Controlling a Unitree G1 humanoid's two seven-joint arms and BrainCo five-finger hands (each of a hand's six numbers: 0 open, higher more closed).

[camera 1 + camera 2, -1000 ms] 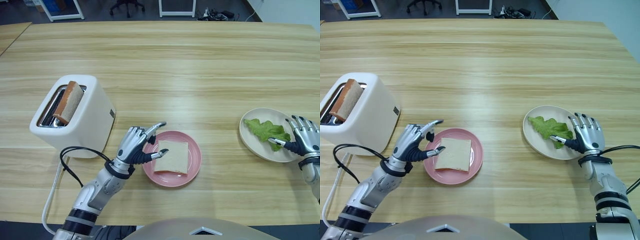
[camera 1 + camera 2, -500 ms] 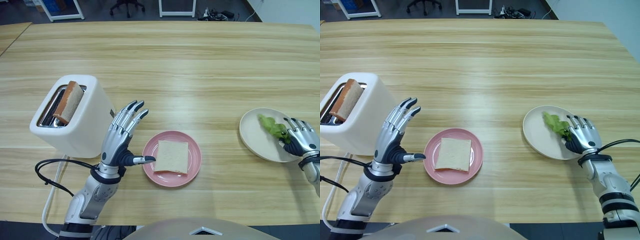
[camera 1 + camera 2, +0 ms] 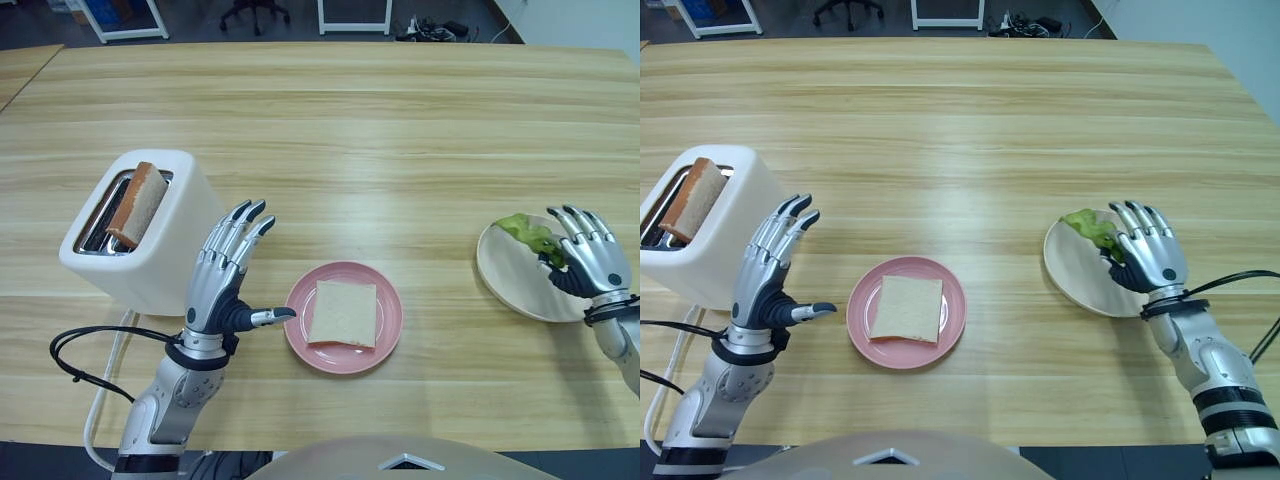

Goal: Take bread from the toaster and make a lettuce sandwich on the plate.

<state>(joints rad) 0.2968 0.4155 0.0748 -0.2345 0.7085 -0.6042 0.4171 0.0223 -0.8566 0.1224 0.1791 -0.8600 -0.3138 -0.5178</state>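
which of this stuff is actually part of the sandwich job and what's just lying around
For the job: toaster, toast slice in it, pink plate, bread slice on it, lettuce leaf in right hand, cream plate, left hand.
Lying about: office chair, floor cables.

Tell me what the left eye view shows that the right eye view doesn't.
Left eye view: the corner of a neighbouring table at upper left, and the toaster whole, left side included. Right eye view: the right forearm down to the bottom edge, and a black cable running from its wrist off to the right. Both: a bread slice standing in the toaster, the left robot hand open beside it, another slice on the pink plate, and the right robot hand holding lettuce at the beige plate.
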